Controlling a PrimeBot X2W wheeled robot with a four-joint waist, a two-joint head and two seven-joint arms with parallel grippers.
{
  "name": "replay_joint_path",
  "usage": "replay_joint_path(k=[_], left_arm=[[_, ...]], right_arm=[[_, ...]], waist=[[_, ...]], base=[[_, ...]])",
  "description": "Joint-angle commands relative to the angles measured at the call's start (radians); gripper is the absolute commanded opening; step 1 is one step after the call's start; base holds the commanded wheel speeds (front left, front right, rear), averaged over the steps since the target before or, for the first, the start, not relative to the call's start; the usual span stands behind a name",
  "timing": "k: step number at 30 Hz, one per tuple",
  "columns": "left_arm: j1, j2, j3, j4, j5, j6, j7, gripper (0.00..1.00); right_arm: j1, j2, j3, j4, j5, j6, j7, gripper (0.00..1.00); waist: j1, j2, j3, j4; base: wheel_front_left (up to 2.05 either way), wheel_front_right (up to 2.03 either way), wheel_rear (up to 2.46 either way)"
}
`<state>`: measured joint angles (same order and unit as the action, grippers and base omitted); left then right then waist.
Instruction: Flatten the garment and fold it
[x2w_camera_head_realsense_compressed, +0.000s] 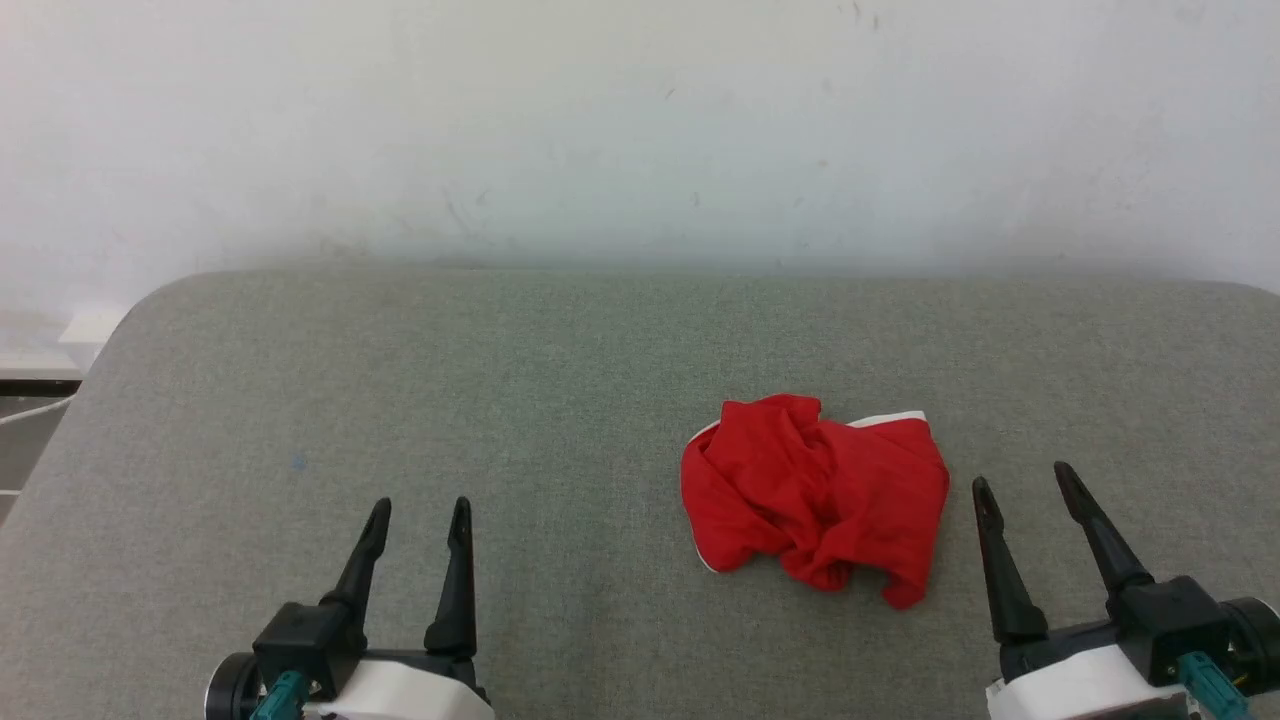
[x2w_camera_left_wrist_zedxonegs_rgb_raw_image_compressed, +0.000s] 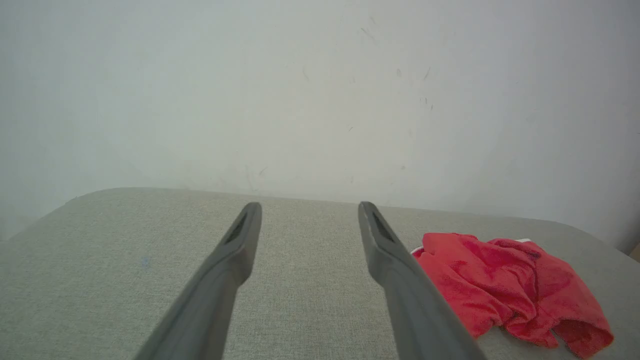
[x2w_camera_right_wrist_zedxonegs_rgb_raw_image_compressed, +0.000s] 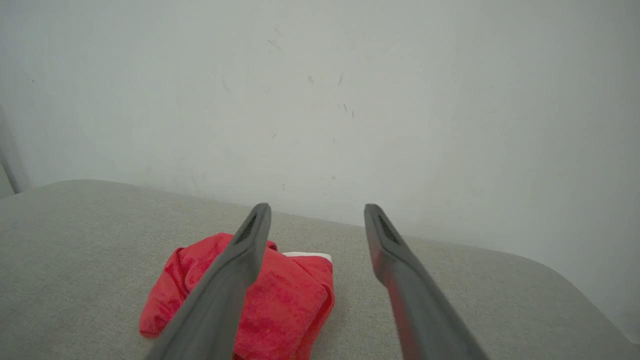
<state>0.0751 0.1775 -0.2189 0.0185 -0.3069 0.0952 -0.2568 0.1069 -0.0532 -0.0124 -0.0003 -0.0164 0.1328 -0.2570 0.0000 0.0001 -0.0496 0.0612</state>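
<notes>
Shorts (x2w_camera_head_realsense_compressed: 815, 495) lie crumpled in a loose heap on the grey fabric-covered surface (x2w_camera_head_realsense_compressed: 450, 380), right of centre in the head view and nearer our right arm than our left. The fabric is bright red and bunched into folds. A strip of white trim (x2w_camera_head_realsense_compressed: 890, 418) shows along the far edge, and a thinner white line follows the near left edge.

Left jaws: open, gripping nothing. The two dark fingers (x2w_camera_head_realsense_compressed: 362, 560) stand spread over bare surface, well apart from the shorts. In the left wrist view the shorts (x2w_camera_left_wrist_zedxonegs_rgb_raw_image_compressed: 505, 285) lie to the right of the right-hand finger.

Right jaws: open, gripping nothing. The fingers (x2w_camera_head_realsense_compressed: 1000, 570) stand just beside the right edge of the shorts without touching them. In the right wrist view the left-hand finger crosses in front of the shorts (x2w_camera_right_wrist_zedxonegs_rgb_raw_image_compressed: 290, 300), while the gap between the fingers looks partly onto the shorts and partly onto bare surface.

Neither pair of fingertips touches the surface.

A pale wall (x2w_camera_head_realsense_compressed: 640, 120) with faint scuff marks rises behind the far edge of the surface.
</notes>
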Motion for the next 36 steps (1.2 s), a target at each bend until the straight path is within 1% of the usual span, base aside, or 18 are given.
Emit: replay_joint_path(k=[1,6,10,12,15,19,22,24,28,32,33,34,36], left_arm=[[0.004,-0.007,0.009,0.005,0.009,-0.009,-0.005,1.00],[0.002,-0.037,0.044,0.017,0.043,-0.043,-0.005,1.00],[-0.011,-0.059,0.052,0.024,0.069,-0.067,-0.005,1.00],[-0.020,-0.071,0.052,0.027,0.079,-0.078,-0.005,1.00],[-0.039,-0.088,0.053,0.030,0.089,-0.089,-0.005,1.00],[-0.060,-0.106,0.053,0.036,0.099,-0.097,-0.005,1.00],[-0.074,-0.115,0.051,0.040,0.104,-0.101,-0.005,1.00],[-0.082,-0.119,0.047,0.047,0.107,-0.104,-0.005,1.00],[-0.093,-0.124,0.045,0.059,0.106,-0.106,-0.005,1.00],[-0.095,-0.126,0.044,0.063,0.106,-0.107,-0.005,1.00],[-0.094,-0.126,0.045,0.064,0.106,-0.106,-0.005,1.00],[-0.092,-0.126,0.047,0.065,0.106,-0.105,-0.005,1.00],[-0.086,-0.127,0.050,0.070,0.108,-0.104,-0.005,1.00]], right_arm=[[0.008,0.003,0.002,0.002,0.006,-0.002,-0.005,1.00],[0.003,0.003,0.001,0.001,0.004,-0.002,-0.005,1.00],[0.000,0.003,0.006,0.009,-0.017,-0.002,-0.003,1.00],[-0.011,-0.017,0.031,0.026,-0.006,-0.002,0.034,1.00],[-0.047,-0.084,0.086,0.046,0.021,-0.002,0.150,1.00],[-0.113,-0.166,0.133,0.076,0.091,-0.002,0.359,1.00],[-0.167,-0.249,0.190,0.114,0.133,-0.002,0.530,1.00],[-0.201,-0.291,0.219,0.135,0.166,-0.002,0.616,1.00],[-0.249,-0.340,0.255,0.177,0.210,-0.002,0.730,1.00],[-0.266,-0.349,0.278,0.216,0.230,-0.002,0.766,0.99],[-0.267,-0.349,0.279,0.224,0.228,-0.002,0.767,0.32],[-0.266,-0.347,0.278,0.230,0.226,-0.002,0.763,0.00],[-0.260,-0.340,0.266,0.232,0.225,-0.002,0.750,0.00]], waist=[[0.0000,-0.0001,0.001,0.000],[0.0000,-0.0001,0.010,0.001],[0.0000,-0.0001,0.036,0.019],[0.0000,-0.0001,0.054,0.033],[0.0000,-0.0001,0.086,0.061],[0.0000,-0.0001,0.127,0.101],[0.0000,-0.0001,0.156,0.131],[0.0000,-0.0001,0.171,0.151],[0.0000,-0.0001,0.189,0.182],[0.0000,-0.0001,0.191,0.195],[0.0000,-0.0001,0.190,0.194],[0.0000,-0.0001,0.186,0.191],[0.0000,-0.0001,0.174,0.177]], base=[[0.00,0.00,0.00],[0.00,0.00,0.00],[0.00,0.00,0.00],[0.00,0.00,0.00],[0.00,0.00,0.00],[0.00,0.00,0.00],[0.00,0.00,0.00],[0.00,0.00,0.00],[0.00,0.00,0.00],[0.00,0.00,0.00],[0.00,0.00,0.00],[0.00,0.00,0.00],[0.00,0.00,0.00]])
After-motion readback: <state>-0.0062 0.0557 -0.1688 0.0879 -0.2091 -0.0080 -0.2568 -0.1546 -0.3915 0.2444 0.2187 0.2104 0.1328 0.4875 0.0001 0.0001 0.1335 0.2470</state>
